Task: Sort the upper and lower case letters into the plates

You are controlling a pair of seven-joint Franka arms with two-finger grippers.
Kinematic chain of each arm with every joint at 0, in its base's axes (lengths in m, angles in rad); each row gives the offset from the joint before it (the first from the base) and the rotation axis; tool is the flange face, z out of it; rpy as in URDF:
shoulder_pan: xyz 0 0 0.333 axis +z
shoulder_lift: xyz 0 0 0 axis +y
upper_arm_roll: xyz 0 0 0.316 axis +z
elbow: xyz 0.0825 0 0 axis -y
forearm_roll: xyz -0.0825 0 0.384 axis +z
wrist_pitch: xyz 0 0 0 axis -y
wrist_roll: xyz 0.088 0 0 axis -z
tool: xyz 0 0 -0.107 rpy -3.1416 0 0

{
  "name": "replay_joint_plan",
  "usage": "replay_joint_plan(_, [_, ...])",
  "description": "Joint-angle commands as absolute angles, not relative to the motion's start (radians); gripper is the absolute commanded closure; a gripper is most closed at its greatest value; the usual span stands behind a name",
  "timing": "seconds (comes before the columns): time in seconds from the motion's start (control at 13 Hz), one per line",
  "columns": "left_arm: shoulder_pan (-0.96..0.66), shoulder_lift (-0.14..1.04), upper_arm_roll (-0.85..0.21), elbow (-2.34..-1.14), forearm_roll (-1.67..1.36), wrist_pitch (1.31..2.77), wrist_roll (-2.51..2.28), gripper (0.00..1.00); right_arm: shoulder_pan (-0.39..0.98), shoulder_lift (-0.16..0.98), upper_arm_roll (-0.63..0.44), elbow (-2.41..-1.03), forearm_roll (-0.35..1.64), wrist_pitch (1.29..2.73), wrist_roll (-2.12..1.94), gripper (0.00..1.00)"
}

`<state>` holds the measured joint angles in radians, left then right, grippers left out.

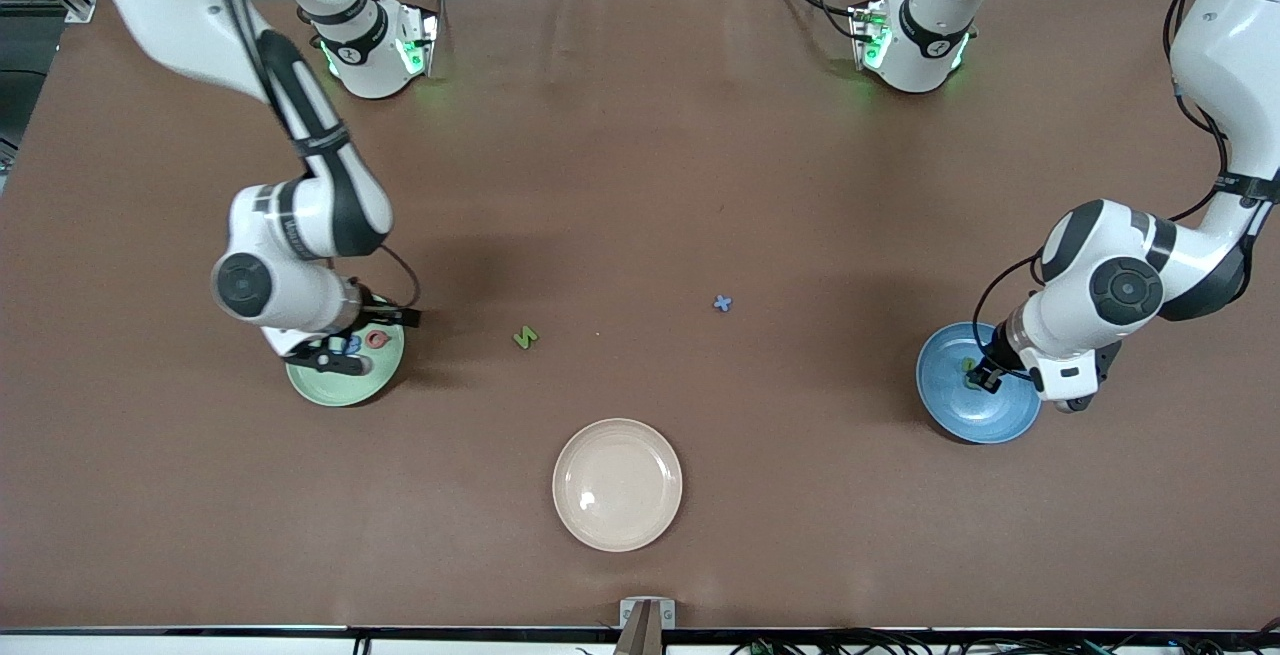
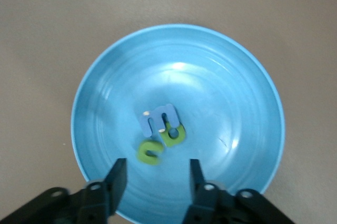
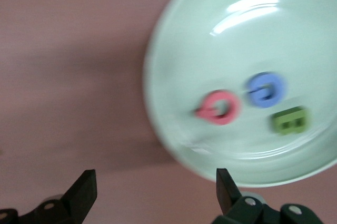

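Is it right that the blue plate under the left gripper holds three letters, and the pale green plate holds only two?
Not quite. The blue plate under the left gripper does hold three letters, but the pale green plate also holds three: a pink letter, a blue letter and a green letter. The right wrist view shows them.

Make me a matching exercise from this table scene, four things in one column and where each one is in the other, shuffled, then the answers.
Things:
1. red letter
2. blue m
3. green N
4. blue x

Places:
A. in the blue plate
B. on the bare table, toward the left arm's end
C. in the pale green plate
D. on the bare table, toward the right arm's end

Pairs: 1-C, 2-A, 3-D, 4-B
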<state>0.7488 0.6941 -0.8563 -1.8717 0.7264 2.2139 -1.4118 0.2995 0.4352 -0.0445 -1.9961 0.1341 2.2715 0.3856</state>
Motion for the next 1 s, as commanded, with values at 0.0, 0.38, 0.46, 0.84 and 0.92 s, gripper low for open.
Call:
replay_joint_plan(0.0, [0.739, 0.68, -0.886, -1.878, 0.729, 2.194, -1.428, 0.0, 0.406, 0.478, -0.052, -1.973, 0.144, 2.37, 0.567, 0.0])
replay_joint_plan(0.38, [0.505, 0.695, -0.922, -1.861, 0.692, 2.18, -1.668, 0.0, 0.505, 0.59, -0.054, -1.876, 0.143, 2.448, 0.933, 0.0])
replay_joint_plan(0.46, [0.45, 0.712, -0.919, -1.841, 0.69, 2.18, -1.719, 0.0, 0.517, 0.616, -0.054, -1.847, 0.141, 2.45, 0.992, 0.0])
replay_joint_plan(0.84, [0.192, 0.75, -0.842, -1.819, 0.704, 2.218, -1.962, 0.06, 0.549, 0.663, -0.054, -1.801, 0.143, 2.482, 1.103, 0.03])
replay_joint_plan(0.92, [0.143, 0.75, -0.803, -1.825, 0.704, 2.265, -2.018, 0.09, 0.551, 0.667, -0.054, -1.802, 0.143, 2.487, 1.103, 0.06])
